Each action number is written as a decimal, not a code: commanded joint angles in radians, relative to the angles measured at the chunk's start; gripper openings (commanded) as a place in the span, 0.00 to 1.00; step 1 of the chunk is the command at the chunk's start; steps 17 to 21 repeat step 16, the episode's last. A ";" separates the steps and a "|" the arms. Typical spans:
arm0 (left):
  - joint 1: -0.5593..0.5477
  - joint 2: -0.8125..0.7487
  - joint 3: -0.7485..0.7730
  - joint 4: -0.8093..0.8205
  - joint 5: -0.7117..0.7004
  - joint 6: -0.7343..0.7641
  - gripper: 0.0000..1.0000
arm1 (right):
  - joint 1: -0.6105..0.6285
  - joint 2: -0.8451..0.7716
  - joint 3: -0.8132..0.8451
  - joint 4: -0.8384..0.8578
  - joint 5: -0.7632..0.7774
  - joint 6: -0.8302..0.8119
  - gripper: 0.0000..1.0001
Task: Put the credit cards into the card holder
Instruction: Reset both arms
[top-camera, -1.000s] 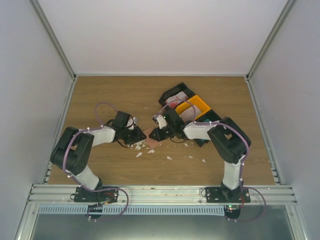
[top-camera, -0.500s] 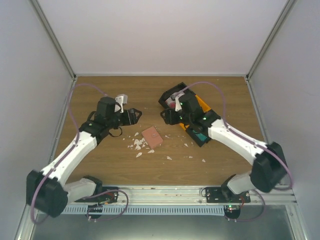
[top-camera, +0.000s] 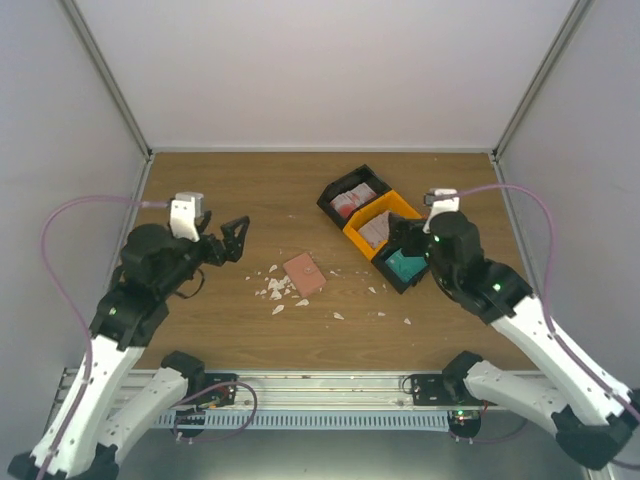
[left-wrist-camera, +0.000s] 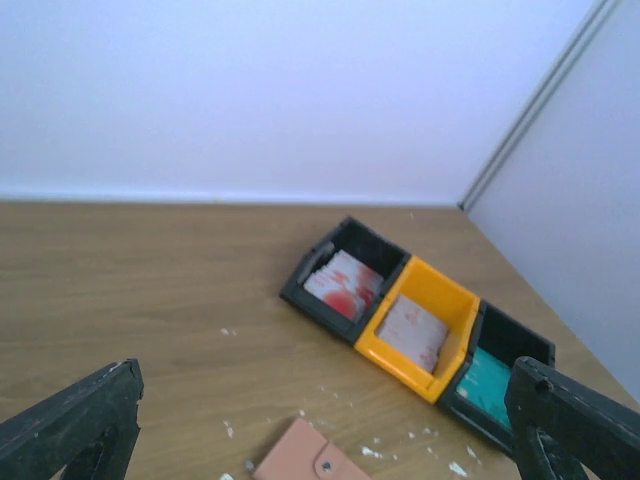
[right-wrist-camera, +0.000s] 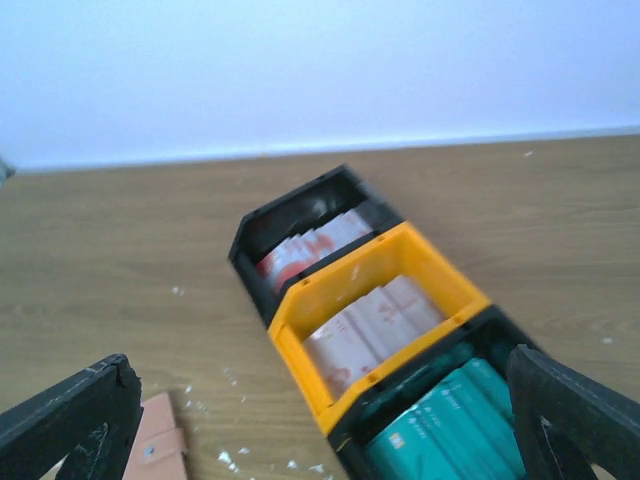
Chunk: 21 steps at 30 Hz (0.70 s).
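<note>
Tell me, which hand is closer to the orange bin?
Right. The right hand hovers right by the orange bin, on the side nearer the robot; the left hand is well off to the bin's left.

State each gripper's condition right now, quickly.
Left gripper: open, holding nothing.
Right gripper: open, holding nothing.

Loose scraps (top-camera: 272, 290) lie just beside the card holder (top-camera: 304, 273), bins (top-camera: 400, 207) joined side by side

Card holder (left-wrist-camera: 302, 459), perhaps half off-frame
</note>
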<state>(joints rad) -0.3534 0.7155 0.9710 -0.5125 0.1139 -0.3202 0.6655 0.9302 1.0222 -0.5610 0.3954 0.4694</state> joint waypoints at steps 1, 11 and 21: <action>0.000 -0.084 0.059 -0.049 -0.135 0.048 0.99 | -0.004 -0.130 -0.002 -0.098 0.182 0.039 1.00; 0.001 -0.142 0.184 -0.100 -0.176 0.018 0.99 | -0.004 -0.306 0.018 -0.106 0.299 0.016 1.00; 0.000 -0.149 0.182 -0.112 -0.194 0.014 0.99 | -0.005 -0.332 0.001 -0.078 0.276 0.014 1.00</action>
